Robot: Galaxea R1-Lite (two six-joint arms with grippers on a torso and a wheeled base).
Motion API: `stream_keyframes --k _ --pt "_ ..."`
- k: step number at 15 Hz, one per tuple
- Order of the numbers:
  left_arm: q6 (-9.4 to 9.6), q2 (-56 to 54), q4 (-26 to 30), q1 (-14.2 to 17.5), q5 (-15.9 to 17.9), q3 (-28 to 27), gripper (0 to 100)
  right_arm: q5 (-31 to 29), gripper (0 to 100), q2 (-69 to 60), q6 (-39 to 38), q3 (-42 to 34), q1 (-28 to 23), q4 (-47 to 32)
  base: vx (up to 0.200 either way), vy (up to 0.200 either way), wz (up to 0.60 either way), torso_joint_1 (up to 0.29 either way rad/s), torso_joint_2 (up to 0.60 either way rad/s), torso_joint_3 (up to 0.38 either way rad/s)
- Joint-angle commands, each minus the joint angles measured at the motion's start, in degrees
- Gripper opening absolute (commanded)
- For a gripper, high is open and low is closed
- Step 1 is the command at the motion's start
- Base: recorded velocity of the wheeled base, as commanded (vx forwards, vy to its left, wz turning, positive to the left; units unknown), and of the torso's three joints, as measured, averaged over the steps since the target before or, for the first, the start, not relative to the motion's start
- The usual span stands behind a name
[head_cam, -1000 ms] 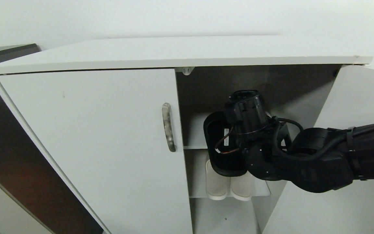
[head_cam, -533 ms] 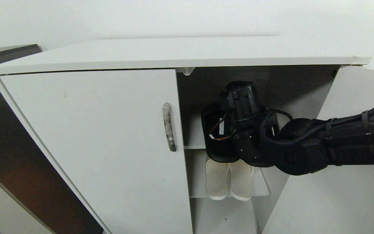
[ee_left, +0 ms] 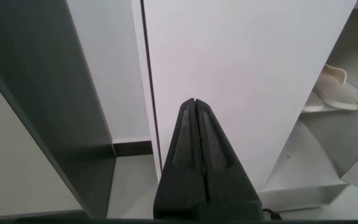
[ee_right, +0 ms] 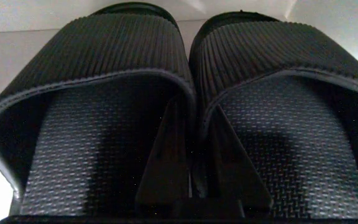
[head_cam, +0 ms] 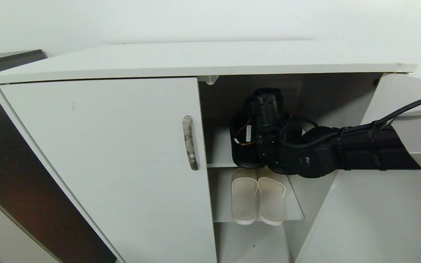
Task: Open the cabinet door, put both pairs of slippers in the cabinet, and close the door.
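Note:
A pair of black slippers hangs at the level of the cabinet's upper shelf, inside the open right half. In the right wrist view my right gripper is shut on the touching inner edges of the two black slippers. A pair of white slippers lies side by side on the middle shelf below. The left gripper is shut on nothing, low in front of the closed left door, with the white slippers off to its side.
The cabinet's left door is closed, with a metal handle. The right door stands swung open beside my right arm. A dark panel stands left of the cabinet. The bottom shelf is bare.
My right arm has gone deeper into the cabinet with the black slippers, at the level of the upper shelf. The white slippers are now uncovered.

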State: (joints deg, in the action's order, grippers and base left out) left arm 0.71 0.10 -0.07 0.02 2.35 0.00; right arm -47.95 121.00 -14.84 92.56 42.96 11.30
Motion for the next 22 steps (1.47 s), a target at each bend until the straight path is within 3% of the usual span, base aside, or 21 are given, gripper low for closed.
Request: stream_keyframes --k 1,3,4,7,16,17,22 --pt "0.0 0.0 0.0 0.0 0.0 0.0 0 0.0 0 0.6 0.0 0.0 -0.1 0.0 0.0 0.0 0.0 0.0 0.0 0.0" --pt "-0.18 0.0 0.0 0.1 0.0 0.0 0 0.0 0 0.7 0.0 -0.2 -0.1 0.1 0.0 0.0 0.0 0.0 0.0 0.0" --pt "-0.27 0.0 0.0 0.1 0.0 0.0 0 0.0 100 0.7 0.0 -0.2 -0.1 0.1 0.0 0.0 0.0 0.0 0.0 0.0" --pt "-0.27 0.0 0.0 0.1 -0.1 0.0 0 -0.5 100 -0.3 -0.1 -2.7 0.4 0.4 0.0 0.0 0.0 0.0 0.0 0.0" --pt "-0.27 0.0 0.0 0.1 -0.1 0.0 0 -0.5 100 -18.7 -0.5 -25.1 9.3 4.3 0.0 0.0 0.0 0.0 0.0 0.0" --pt "-0.27 0.0 0.0 0.0 -0.1 0.0 0 -0.5 0 -19.4 -0.5 -26.9 9.4 6.0 0.0 0.0 0.0 0.0 0.0 0.0" --pt "-0.18 0.0 0.0 0.0 -0.1 0.0 0 0.0 0 -22.3 -0.1 -36.1 11.7 13.0 0.0 0.0 0.0 0.0 0.0 0.0"
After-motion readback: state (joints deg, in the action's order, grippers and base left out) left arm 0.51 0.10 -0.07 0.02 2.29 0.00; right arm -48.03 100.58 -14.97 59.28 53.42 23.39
